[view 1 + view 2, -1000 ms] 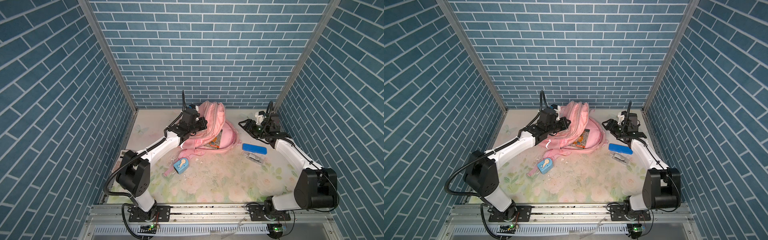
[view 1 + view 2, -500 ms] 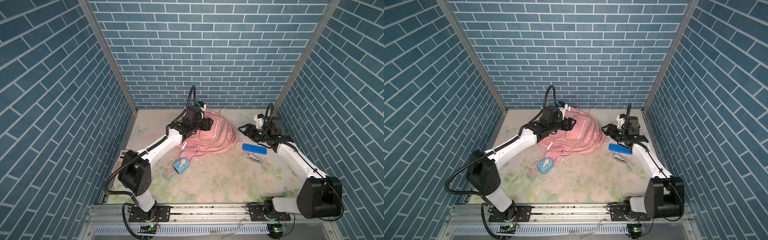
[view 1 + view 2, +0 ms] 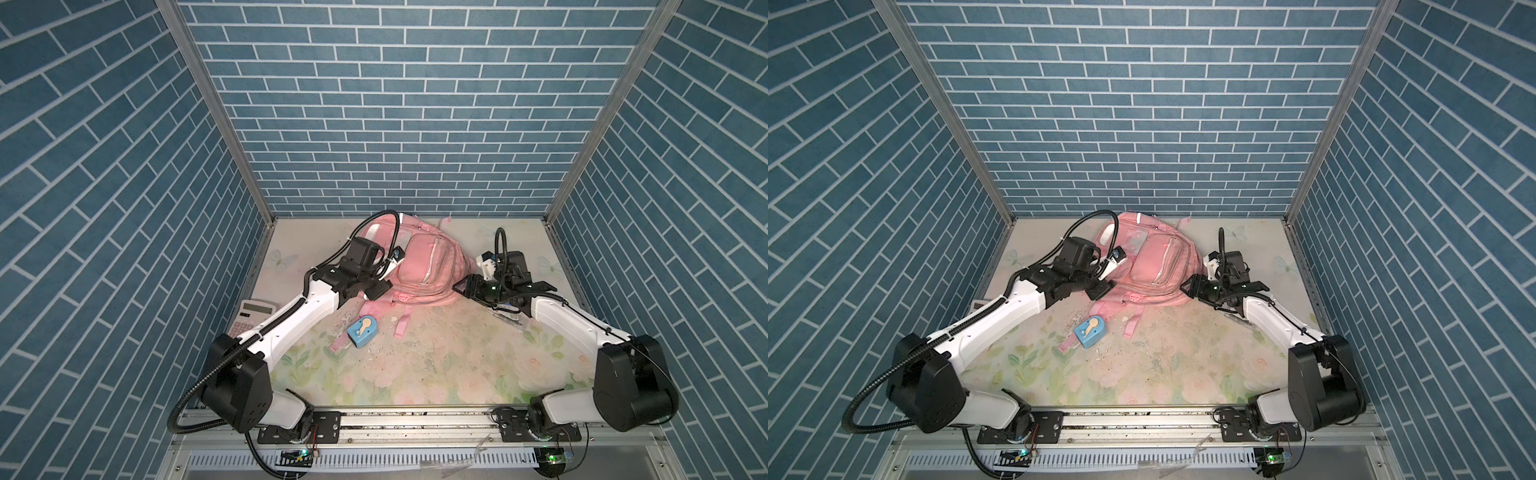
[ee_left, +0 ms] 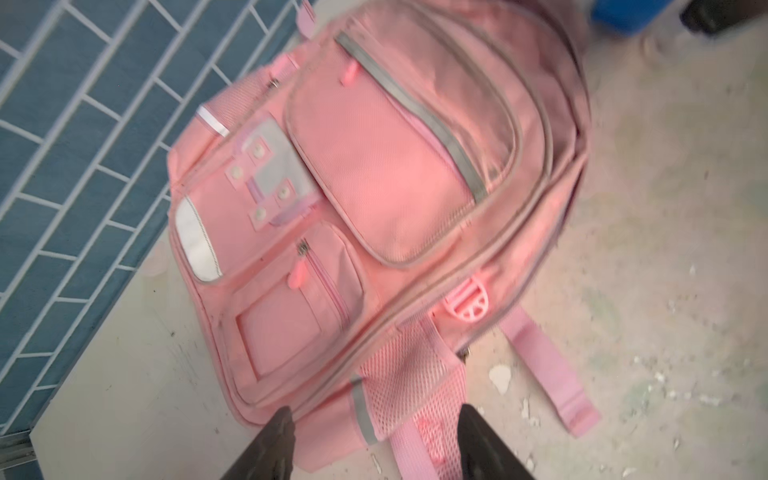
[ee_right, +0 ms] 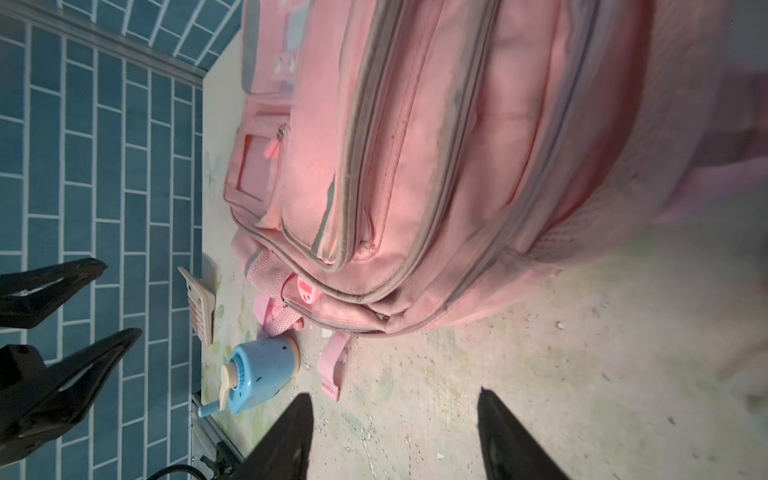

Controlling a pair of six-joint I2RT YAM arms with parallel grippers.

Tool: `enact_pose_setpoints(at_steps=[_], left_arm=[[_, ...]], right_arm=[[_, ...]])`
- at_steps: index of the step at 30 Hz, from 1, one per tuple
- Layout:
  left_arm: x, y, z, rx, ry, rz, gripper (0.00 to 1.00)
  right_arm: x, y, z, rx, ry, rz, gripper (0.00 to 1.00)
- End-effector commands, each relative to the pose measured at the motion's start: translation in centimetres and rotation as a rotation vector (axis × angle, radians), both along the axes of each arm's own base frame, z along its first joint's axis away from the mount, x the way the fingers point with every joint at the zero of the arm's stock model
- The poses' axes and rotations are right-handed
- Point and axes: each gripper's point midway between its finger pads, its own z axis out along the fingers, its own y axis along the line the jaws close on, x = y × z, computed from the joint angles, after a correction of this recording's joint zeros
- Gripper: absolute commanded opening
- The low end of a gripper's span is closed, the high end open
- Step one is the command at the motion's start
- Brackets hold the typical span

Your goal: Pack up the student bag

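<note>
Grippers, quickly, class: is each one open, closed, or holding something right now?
Left gripper: open, holding nothing, jaws apart at the student bag's mesh side.
Right gripper: open, holding nothing, beside the bag.

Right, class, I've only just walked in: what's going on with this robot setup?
Two robot arms are working on a large soft pink fabric backpack lying front-up on the table. The left gripper is open at its mesh side pocket, the right gripper open at its other side; neither holds anything. A small blue crank pencil sharpener and a pale calculator lie outside it.
</note>
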Motion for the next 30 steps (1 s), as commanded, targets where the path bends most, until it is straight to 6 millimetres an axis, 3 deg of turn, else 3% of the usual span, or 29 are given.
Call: enact_pose_setpoints(at_steps=[1, 4, 8, 12, 19, 25, 30], left_arm=[[-1.1, 1.8, -3.0, 0.188, -0.034, -0.157, 0.62], [-1.1, 1.9, -4.5, 0.182, -0.025, -0.184, 0.58], [-0.3, 0.9, -5.0, 0.113, -0.060, -0.195, 0.58], [-0.4, 0.0, -7.0, 0.103, -0.001, -0.229, 0.57], [-0.1, 0.5, -9.7, 0.136, 0.006, -0.215, 0.57], [1.5, 0.2, -10.6, 0.128, 0.025, -0.136, 0.57], [0.8, 0.1, -11.5, 0.139, 0.050, -0.155, 0.39]], right_arm=[[0.6, 1.0, -0.9, 0.006, 0.002, 0.008, 0.62], [0.8, 1.7, -1.7, 0.016, 0.019, 0.024, 0.60], [0.9, 2.2, -2.8, 0.024, 0.047, 0.041, 0.56], [1.0, 2.7, -3.6, 0.033, 0.069, 0.057, 0.53], [1.6, 2.9, -4.2, 0.023, 0.082, 0.057, 0.50], [2.1, 3.4, -4.3, 0.020, 0.085, 0.080, 0.49], [2.4, 3.3, -4.5, -0.003, 0.076, 0.075, 0.47]])
